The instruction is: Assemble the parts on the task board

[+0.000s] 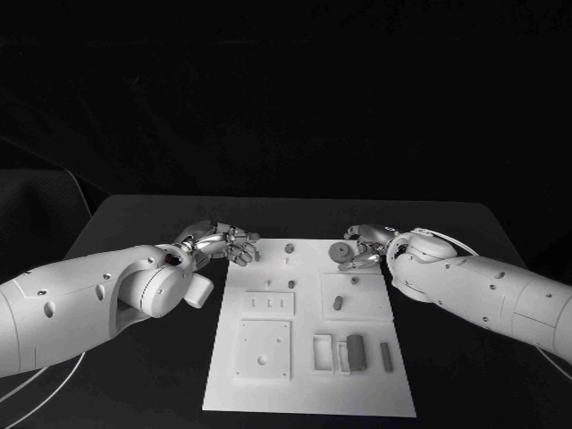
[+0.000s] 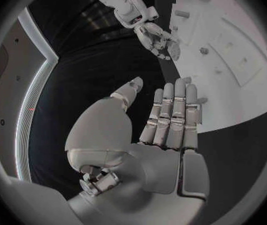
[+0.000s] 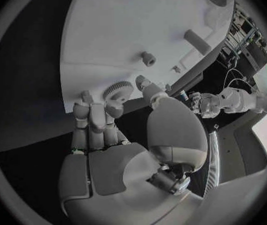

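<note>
Black bench [image 1: 145, 214] carries the task board [image 1: 306, 393], where most parts are seen loose; a gear [image 3: 116, 91] lies by the right robot hand [image 1: 364, 248] at its far edge, while the left robot hand [image 1: 224, 243] is held empty, fingers apart.

Two white arms reaching in from both sides, hands near each other at the far part of the table. Left hand [image 1: 222, 243] empty, fingers [image 2: 174, 110] held straight and side by side, thumb sticking out apart from them. Right hand [image 1: 364, 246] with fingers [image 3: 93, 117] curled forward, thumb and fingertips open near something small and round with teeth on its edge.
</note>
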`<action>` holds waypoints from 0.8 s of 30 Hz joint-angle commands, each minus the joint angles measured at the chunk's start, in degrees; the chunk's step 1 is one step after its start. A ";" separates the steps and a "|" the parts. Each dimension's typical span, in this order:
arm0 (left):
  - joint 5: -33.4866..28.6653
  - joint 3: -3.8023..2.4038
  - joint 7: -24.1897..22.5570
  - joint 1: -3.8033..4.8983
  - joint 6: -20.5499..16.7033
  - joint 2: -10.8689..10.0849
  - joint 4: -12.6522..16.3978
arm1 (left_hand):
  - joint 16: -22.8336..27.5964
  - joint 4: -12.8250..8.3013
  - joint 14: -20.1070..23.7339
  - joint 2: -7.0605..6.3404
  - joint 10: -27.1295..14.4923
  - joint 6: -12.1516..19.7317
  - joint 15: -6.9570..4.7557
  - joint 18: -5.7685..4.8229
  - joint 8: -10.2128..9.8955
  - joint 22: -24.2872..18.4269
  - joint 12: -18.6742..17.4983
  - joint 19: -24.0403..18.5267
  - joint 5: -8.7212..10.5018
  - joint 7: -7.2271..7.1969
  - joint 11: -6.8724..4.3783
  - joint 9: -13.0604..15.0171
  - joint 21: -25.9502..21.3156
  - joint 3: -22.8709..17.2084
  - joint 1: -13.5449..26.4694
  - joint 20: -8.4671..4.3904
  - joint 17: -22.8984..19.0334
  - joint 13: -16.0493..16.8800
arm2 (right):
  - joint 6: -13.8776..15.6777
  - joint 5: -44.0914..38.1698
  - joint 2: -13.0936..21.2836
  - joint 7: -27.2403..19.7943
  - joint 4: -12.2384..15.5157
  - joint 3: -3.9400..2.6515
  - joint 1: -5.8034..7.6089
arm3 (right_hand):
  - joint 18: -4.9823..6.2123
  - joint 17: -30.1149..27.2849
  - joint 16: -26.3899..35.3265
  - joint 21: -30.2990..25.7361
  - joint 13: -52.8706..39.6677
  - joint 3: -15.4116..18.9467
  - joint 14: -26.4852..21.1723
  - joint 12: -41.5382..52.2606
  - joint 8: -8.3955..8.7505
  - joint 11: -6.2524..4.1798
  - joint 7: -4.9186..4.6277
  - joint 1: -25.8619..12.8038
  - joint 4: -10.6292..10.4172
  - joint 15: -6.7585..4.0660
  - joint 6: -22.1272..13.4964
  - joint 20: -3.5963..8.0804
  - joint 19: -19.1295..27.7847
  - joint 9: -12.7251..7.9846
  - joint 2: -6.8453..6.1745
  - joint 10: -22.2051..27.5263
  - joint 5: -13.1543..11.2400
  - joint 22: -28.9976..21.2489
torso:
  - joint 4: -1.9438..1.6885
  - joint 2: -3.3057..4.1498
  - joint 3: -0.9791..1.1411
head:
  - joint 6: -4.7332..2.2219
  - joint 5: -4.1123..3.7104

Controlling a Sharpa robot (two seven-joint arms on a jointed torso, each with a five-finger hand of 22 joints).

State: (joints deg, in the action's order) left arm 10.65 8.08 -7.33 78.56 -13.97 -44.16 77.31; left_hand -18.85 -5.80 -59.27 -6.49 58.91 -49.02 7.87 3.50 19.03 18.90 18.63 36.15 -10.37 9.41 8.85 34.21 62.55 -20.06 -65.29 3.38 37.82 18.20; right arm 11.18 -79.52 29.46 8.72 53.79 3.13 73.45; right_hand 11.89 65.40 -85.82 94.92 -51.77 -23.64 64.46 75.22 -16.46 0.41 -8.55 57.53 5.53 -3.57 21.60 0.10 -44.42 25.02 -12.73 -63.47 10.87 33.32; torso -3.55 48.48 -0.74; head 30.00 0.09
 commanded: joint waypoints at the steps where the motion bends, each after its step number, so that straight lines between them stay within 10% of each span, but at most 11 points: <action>1: 0.13 -0.05 -0.55 0.05 0.30 0.17 0.05 | 0.30 -0.06 0.51 0.15 -0.28 0.33 0.02 0.75 -0.26 0.06 -0.17 -0.45 -0.18 -0.13 -0.09 -0.09 -0.29 0.23 0.08 -0.05 -0.02 0.05 | -0.44 -1.10 -0.10 -0.31 0.30 -0.04 0.02 | -0.80 0.19 -0.65 3.01 -0.26 0.63 -0.43 0.91 -2.43 -0.04 -1.42 -0.09 0.11 -0.06 3.68 0.10 0.28 2.74 0.73 0.28 -0.32 0.19 | -0.02 0.01 -0.03 | 0.09 0.10; 8: 0.13 -0.05 -0.49 0.05 0.23 0.01 0.11 | 0.31 -0.05 0.52 0.17 -0.28 0.32 0.02 0.75 -0.26 0.06 -0.17 -0.46 -0.18 -0.13 -0.09 -0.09 -0.30 0.22 0.07 -0.05 -0.01 0.05 | 0.01 -2.56 -0.43 0.97 -0.42 -0.03 -0.05 | -0.60 0.50 -2.30 4.15 -0.73 1.40 -0.05 2.70 -5.29 -0.49 -1.26 0.54 0.83 -0.36 10.47 0.44 -0.05 4.44 2.09 -0.20 -0.33 0.73 | 0.08 0.03 -0.08 | 0.07 0.17; 24: 0.13 -0.05 -0.38 0.06 0.23 0.08 -0.01 | 0.32 -0.04 0.53 0.19 -0.28 0.31 0.02 0.74 -0.25 0.06 -0.17 -0.48 -0.18 -0.13 -0.09 -0.09 -0.31 0.22 0.07 -0.05 -0.01 0.06 | 1.57 -2.12 -1.05 1.32 -1.01 -0.02 -0.26 | -0.55 0.51 -2.50 4.30 -0.76 1.40 0.05 2.90 -5.48 -0.57 -1.24 0.78 0.91 -0.42 11.12 0.49 -0.15 4.58 2.50 -0.34 -0.30 0.80 | 0.08 0.05 0.05 | 0.19 0.33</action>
State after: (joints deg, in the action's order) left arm 10.65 8.08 -7.30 78.57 -13.97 -44.20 77.24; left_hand -18.85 -5.80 -59.27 -6.49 58.91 -49.02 7.87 3.50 19.03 18.90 18.63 36.15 -10.37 9.41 8.85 34.21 62.54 -20.06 -65.29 3.38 37.82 18.20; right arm 12.45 -81.59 28.54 9.79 52.65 3.10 73.24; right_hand 11.48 65.86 -88.08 94.95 -52.44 -22.46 64.46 77.88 -21.61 0.22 -9.45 58.30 6.40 -3.54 32.22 0.32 -44.64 29.53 -10.77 -63.72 10.87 34.07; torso -3.49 48.52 -0.73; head 30.17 0.38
